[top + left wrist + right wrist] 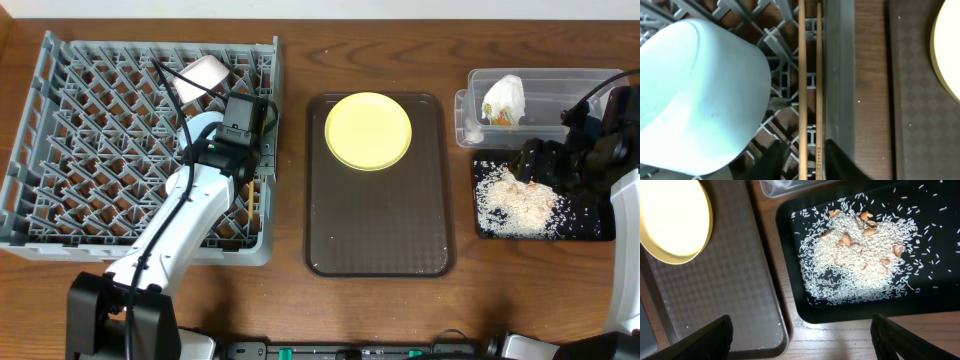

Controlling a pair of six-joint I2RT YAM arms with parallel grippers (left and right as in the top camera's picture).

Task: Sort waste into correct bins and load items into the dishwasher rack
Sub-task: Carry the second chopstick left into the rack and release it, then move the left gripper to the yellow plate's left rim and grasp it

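The grey dishwasher rack (100, 150) stands at the left. A light blue bowl (205, 75) lies in its right part and fills the left of the left wrist view (695, 95). The wooden chopsticks (810, 85) lie in the rack along its right wall. My left gripper (807, 162) is open, one finger on each side of them. The yellow plate (368, 130) sits on the brown tray (380, 230). The napkin and wrapper (503, 100) lie in the clear tub (600, 85). Rice crumbs (860, 260) cover the black tray (790, 255). My right gripper (802, 340) is open and empty by that tray's corner. A white dish lies in the far right part of the rack.
The brown serving tray (715, 300) holds a few stray rice grains near its rim. Bare wood table (400, 320) runs along the front and between the trays. My right arm (590, 150) hangs over the black tray (590, 225).
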